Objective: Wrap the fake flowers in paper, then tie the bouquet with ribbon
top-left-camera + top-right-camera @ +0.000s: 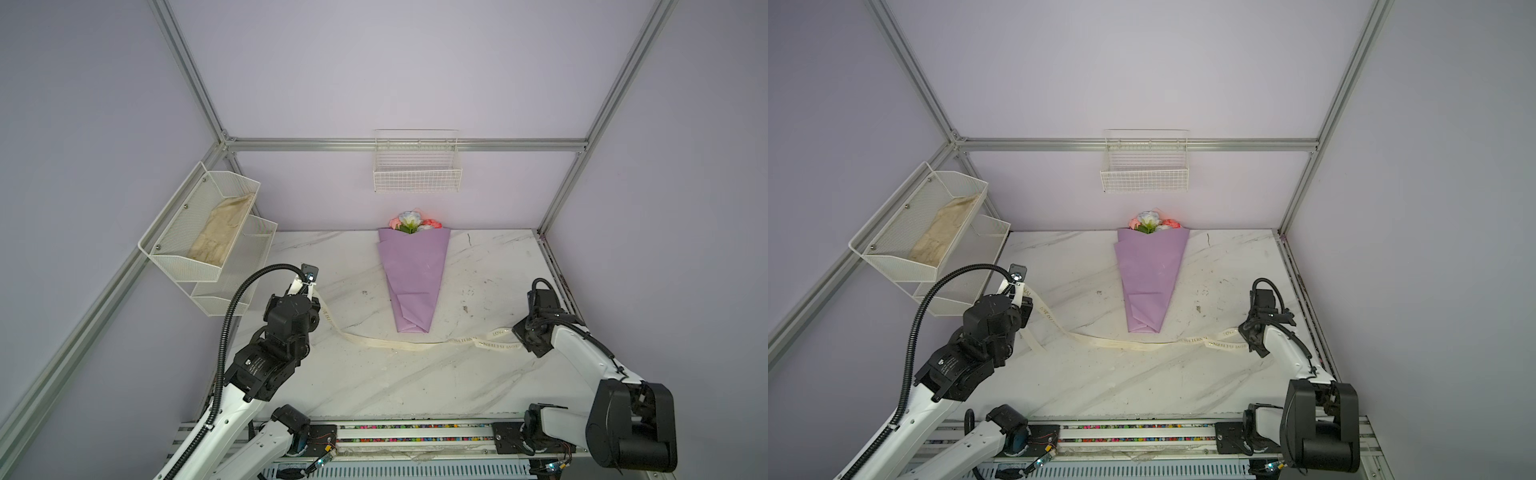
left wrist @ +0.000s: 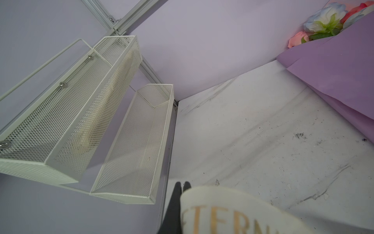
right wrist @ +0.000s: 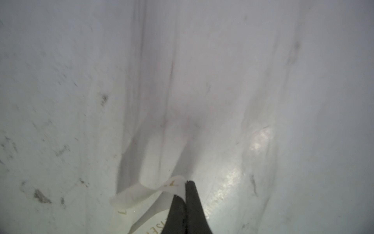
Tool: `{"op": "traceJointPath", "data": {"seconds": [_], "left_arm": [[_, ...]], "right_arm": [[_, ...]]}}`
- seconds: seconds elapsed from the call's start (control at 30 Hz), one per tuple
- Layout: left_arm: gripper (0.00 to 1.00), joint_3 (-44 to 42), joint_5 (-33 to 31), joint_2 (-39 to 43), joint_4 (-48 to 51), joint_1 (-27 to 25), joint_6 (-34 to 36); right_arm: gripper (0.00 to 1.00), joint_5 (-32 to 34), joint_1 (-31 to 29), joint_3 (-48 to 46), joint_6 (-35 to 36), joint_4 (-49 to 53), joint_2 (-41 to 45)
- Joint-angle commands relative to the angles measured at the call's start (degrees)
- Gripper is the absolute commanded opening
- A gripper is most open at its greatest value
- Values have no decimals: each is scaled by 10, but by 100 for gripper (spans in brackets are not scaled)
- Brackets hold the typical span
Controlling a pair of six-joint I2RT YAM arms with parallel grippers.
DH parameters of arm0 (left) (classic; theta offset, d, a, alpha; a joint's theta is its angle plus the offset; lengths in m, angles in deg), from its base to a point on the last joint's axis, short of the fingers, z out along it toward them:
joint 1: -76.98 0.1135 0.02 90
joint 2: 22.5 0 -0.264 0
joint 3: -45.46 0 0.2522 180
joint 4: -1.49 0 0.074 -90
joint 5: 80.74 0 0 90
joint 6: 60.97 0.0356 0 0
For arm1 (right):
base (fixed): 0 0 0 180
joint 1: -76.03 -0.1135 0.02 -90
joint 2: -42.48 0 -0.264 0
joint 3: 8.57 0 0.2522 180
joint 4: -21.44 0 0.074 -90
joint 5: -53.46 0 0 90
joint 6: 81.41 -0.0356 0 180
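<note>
Rack [image 1: 174, 232] comes first, on the left wall: two white mesh tiers, with a crumpled beige sheet [image 1: 220, 237] in the upper one, cloth or paper I can't tell. Just in front of it my left arm reaches over the table [image 1: 374, 386]. The left fingers [image 2: 175, 202] are clenched on the ribbon [image 1: 399, 344], and the left wrist view shows the black tips pressed together, with the cream band and its gold letters draped right beside them. In both top views the ribbon climbs off the table to that grip, and a short loose tail drops back down near the arm. From there it sags to the table and runs rightward, passing just in front of the bouquet [image 1: 415, 266]; I can't tell whether the two touch. The bouquet lies flat in the middle of the table towards the back. It is in a lilac wrap, with its roses [image 1: 409, 220] against the back wall and its pointed foot towards me. It is well apart from both arms. Above it on the back wall hangs a white wire basket [image 1: 417, 183]. Further right the ribbon doubles back on itself, two lettered strands side by side, and ends at my right arm, low over the table. The right fingers [image 3: 192, 202] are clamped tight on it, and the right wrist view, though blurred, shows the cream band pinched between the black tips and curling away beside them.
</note>
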Motion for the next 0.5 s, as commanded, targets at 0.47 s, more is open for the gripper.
{"op": "traceJointPath", "data": {"seconds": [0.47], "left_arm": [[0,-27,103,-138,31,137,-204]], "right_arm": [[2,125,167,195,214,-70,-175]]}}
